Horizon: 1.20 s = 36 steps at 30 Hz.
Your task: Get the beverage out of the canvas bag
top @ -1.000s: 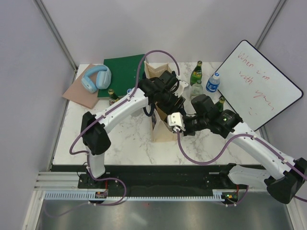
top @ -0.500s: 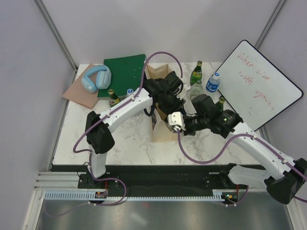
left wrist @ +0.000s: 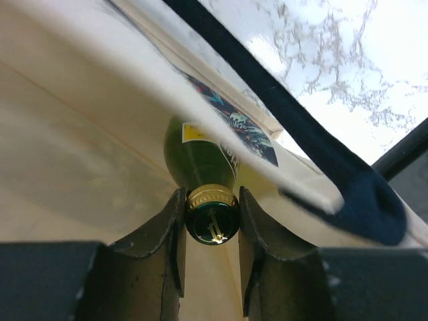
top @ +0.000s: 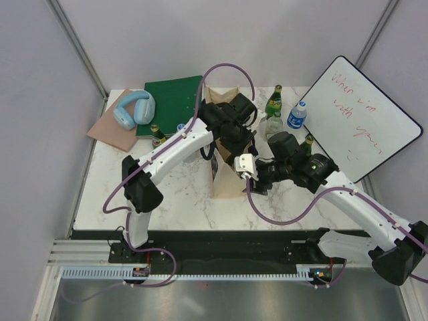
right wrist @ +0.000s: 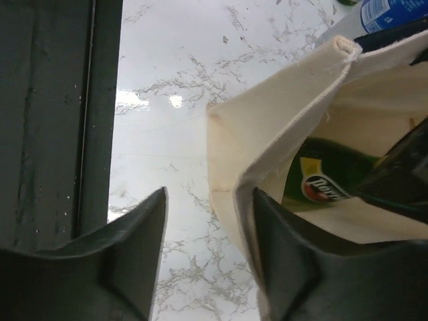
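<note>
The right claw (right wrist: 208, 197) is open and holds nothing. Its two dark fingers stand apart over the white marble table (right wrist: 174, 67). The side of the tall cream cloth bag (right wrist: 281, 100) with dark blue straps is just beside one finger.

The bag stands in the middle of the table, between the two arms. The left claw (left wrist: 210, 194) reaches down into the bag from the top. Its fingers sit tight on both sides of the gold neck of a green glass bottle (left wrist: 197, 160), so it is gripping the bottle. The bottle is inside the bag, with its cap pointing up at the claw.

To the right of the bag, beside its back half, stand a second green bottle (top: 274, 100), a clear bottle (top: 273, 124) and a blue-label water bottle (top: 296, 115). A whiteboard with red writing (top: 364, 120) is at the far right. A flat green book (top: 172, 100) and light blue headphones (top: 134, 108) lie at the far left.
</note>
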{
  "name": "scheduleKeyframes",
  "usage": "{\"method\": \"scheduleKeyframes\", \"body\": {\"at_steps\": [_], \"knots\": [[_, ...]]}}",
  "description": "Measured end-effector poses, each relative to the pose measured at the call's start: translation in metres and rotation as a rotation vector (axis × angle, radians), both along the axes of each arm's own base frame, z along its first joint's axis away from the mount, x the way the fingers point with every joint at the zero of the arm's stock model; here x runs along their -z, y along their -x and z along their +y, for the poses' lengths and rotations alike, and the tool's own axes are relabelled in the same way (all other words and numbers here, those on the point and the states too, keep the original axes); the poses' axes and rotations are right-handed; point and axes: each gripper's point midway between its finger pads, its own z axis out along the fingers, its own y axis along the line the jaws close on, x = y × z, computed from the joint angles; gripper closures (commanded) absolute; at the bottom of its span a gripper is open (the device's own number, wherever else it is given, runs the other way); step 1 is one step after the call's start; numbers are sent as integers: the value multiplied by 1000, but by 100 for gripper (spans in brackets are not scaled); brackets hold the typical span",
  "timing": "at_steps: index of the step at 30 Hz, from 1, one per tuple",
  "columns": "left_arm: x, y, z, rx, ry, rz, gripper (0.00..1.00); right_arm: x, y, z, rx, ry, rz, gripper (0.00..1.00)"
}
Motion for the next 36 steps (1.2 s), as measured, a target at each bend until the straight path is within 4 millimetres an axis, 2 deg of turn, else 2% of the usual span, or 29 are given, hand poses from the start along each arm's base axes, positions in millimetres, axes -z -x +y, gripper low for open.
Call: {"method": "scheduleKeyframes", "body": {"at_steps": [4,6,11,18,26,36], "knots": [[-36,-12,-1,-2,38,-88,98,-1,-5,-2,57,-8,30,18],[-53,-16,-2,-1,61,-134,98,-2,-11,-4,92,-20,41,2],[-90,-21,2,-7,108,-217,98,-9,-21,-8,170,-57,78,2],[-142,-19,20,-39,186,-315,98,-33,-40,-10,256,-136,80,2],[-206,-7,52,-83,297,-434,98,-44,-55,-13,332,-193,94,2],[-265,10,88,-138,406,-572,98,-61,-70,-15,398,-254,87,2]]}}
